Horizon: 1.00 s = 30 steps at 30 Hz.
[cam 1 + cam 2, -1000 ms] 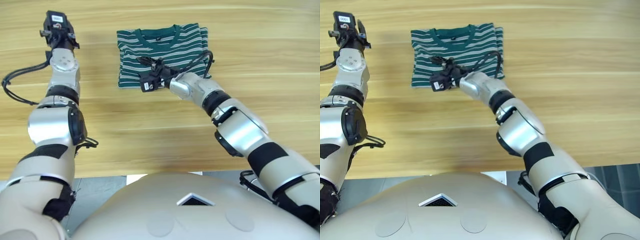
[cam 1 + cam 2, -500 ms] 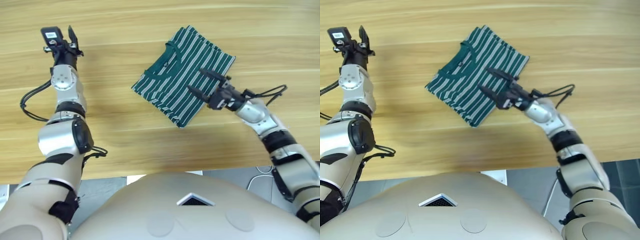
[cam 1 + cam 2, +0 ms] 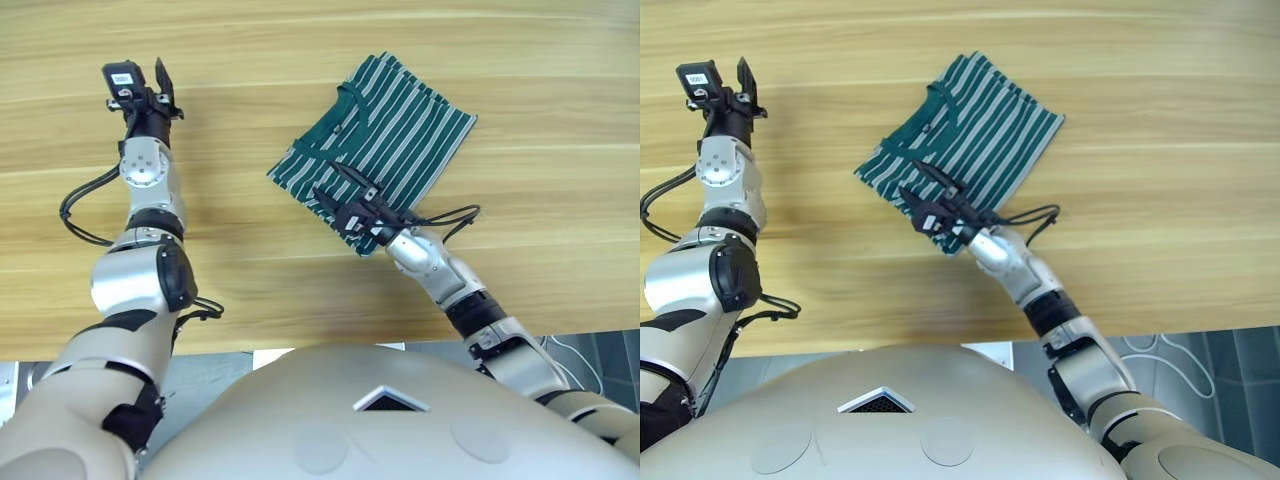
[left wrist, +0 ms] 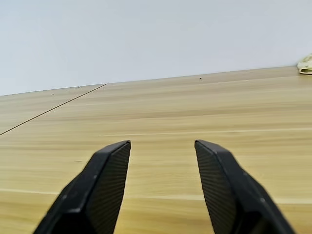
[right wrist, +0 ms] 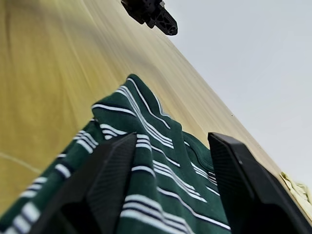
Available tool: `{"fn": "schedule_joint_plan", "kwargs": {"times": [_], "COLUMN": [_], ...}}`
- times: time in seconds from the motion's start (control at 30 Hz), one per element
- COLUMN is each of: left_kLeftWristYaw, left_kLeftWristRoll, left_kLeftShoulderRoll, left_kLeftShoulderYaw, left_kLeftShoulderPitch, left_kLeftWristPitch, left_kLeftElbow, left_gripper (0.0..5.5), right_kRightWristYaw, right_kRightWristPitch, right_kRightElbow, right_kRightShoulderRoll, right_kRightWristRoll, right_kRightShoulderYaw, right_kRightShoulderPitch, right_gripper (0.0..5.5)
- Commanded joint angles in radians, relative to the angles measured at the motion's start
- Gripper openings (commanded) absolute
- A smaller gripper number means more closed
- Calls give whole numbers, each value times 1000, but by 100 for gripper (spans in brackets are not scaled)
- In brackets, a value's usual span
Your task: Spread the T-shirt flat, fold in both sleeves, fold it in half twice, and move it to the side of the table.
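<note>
At this moment I had the T-shirt lying as a compact folded packet on the wooden table, turned on the diagonal so one corner pointed back toward the robot and the collar faced up and to the left. From how flat and square the packet looked, I judged the sleeves and both halvings were done, leaving only the move to the side. The right gripper sat low over that near corner with its fingers spread wide. In the right wrist view the striped cloth ran up between the two fingers, and nothing was pinched. I could not tell whether either finger actually touched the fabric. I read that placement as deliberate, since a folded stack is easiest to slide or lift from a corner where all the layers meet. Gripping there should keep the folds from fanning open. The risk I weighed was catching only the top layer and peeling the packet apart. The left gripper was parked far out on the left of the table, well apart from the shirt, its fingers partly open over bare wood and holding nothing. I took it that it was kept there to stay out of the right arm's way.
</note>
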State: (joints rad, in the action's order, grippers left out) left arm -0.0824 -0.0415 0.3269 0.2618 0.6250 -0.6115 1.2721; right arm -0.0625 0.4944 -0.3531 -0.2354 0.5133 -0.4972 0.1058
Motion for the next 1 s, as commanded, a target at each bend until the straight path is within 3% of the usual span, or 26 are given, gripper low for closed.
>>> {"fn": "schedule_joint_plan", "kwargs": {"times": [0.03, 0.17, 0.37, 0.67, 1.0], "left_kLeftWristYaw": [-6, -6, -13, -8, -11], "left_kLeftWristRoll": [8, 6, 4, 19, 21], "left_kLeftShoulderRoll": [-16, -29, -45, -66, -74], "left_kLeftShoulderYaw": [-13, -21, -25, -43, -48], "left_kLeftShoulderPitch": [-14, -15, -11, -16, -12], "left_kLeftWristPitch": [-21, -30, -31, -53, -42], "left_kLeftElbow": [-16, -19, -17, -22, -13], "left_gripper": [244, 244, 244, 244, 244], "right_kRightWristYaw": [-27, -97, -54, 18, 9], "right_kRightWristPitch": [-33, 17, -20, 34, 78], "right_kRightElbow": [75, 168, 173, -102, 57], "right_kRightShoulderRoll": [-23, -87, -99, -75, -94], "right_kRightWristRoll": [18, -9, -57, 77, 85], "right_kRightShoulderYaw": [20, 22, 145, 46, 28], "right_kRightShoulderPitch": [20, 2, 72, 114, 59], "right_gripper": [270, 270, 270, 270, 270]}}
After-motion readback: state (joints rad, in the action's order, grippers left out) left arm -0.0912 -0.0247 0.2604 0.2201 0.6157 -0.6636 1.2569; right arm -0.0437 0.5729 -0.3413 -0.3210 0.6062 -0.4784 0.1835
